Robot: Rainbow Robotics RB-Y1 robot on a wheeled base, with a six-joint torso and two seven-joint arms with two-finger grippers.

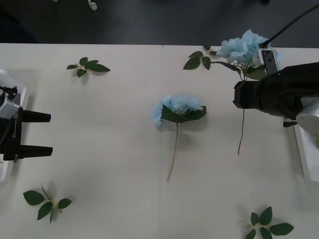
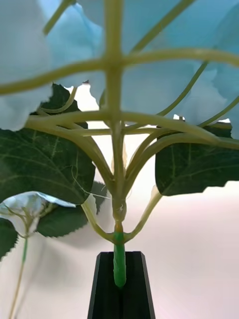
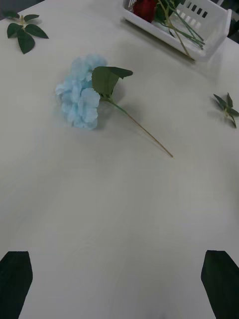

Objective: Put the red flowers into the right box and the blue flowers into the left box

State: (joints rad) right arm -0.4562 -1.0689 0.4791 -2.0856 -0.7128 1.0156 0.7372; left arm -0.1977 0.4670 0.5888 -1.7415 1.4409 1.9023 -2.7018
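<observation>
A blue flower (image 1: 242, 47) hangs at the far right of the table, its long stem (image 1: 241, 129) trailing toward me. My right gripper (image 2: 119, 259) is shut on its green stem just under the bloom, and my right arm (image 1: 271, 94) covers part of it. A second blue flower (image 1: 177, 108) (image 3: 79, 97) lies flat mid-table. At the left edge my left gripper (image 1: 37, 133) is open and holds nothing, beside the left box (image 1: 15, 84). The right box (image 1: 308, 154) (image 3: 201, 32) sits at the right edge with red flowers (image 3: 144, 7) in it.
Loose green leaf sprigs lie at the far left (image 1: 88, 66), near left (image 1: 47, 203), near right (image 1: 266, 225) and beside the held bloom (image 1: 201, 59). Bare table stretches between my left gripper and the middle flower.
</observation>
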